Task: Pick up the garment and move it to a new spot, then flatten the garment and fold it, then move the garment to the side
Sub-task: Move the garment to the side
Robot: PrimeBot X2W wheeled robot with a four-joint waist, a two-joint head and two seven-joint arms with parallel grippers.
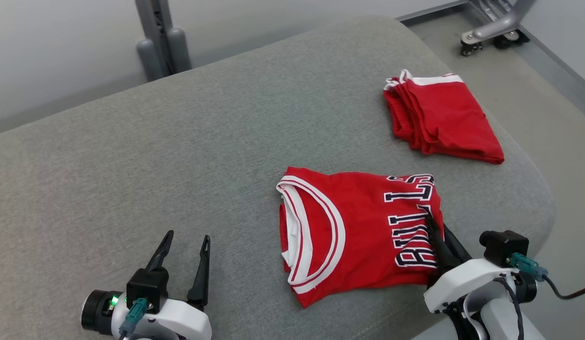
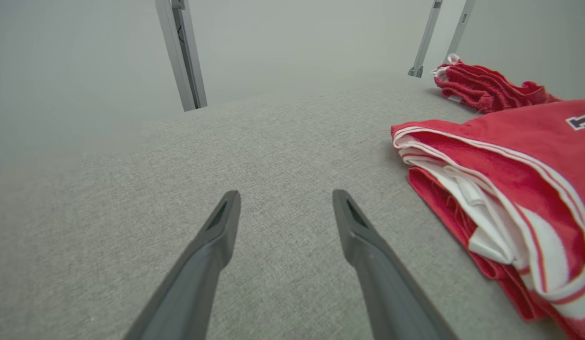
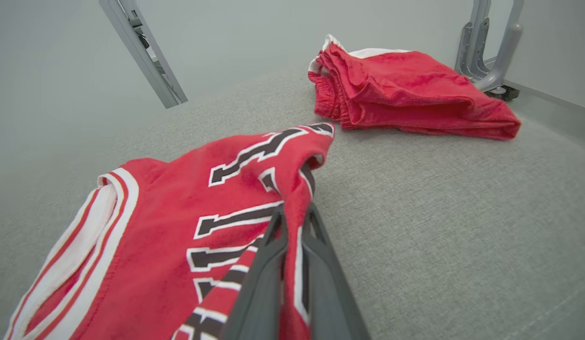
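Note:
The garment (image 1: 354,231) is a red jersey with white-trimmed neckline and dark lettering, folded into a rough square on the grey cushion (image 1: 179,165). My right gripper (image 1: 432,226) is shut on the jersey's right edge, a fold of red cloth pinched between its dark fingers (image 3: 273,255). In the right wrist view the jersey (image 3: 179,226) spreads to the left of the fingers. My left gripper (image 1: 186,245) stands open over bare cushion, left of the jersey (image 2: 510,198), nothing between its fingers (image 2: 221,226).
A second folded red garment (image 1: 439,118) with white trim lies at the cushion's far right, also in the right wrist view (image 3: 406,89). The cushion's rounded right edge drops to the floor (image 1: 547,132). Grey stand legs (image 1: 162,42) rise behind; a wheeled base (image 1: 491,33) sits far right.

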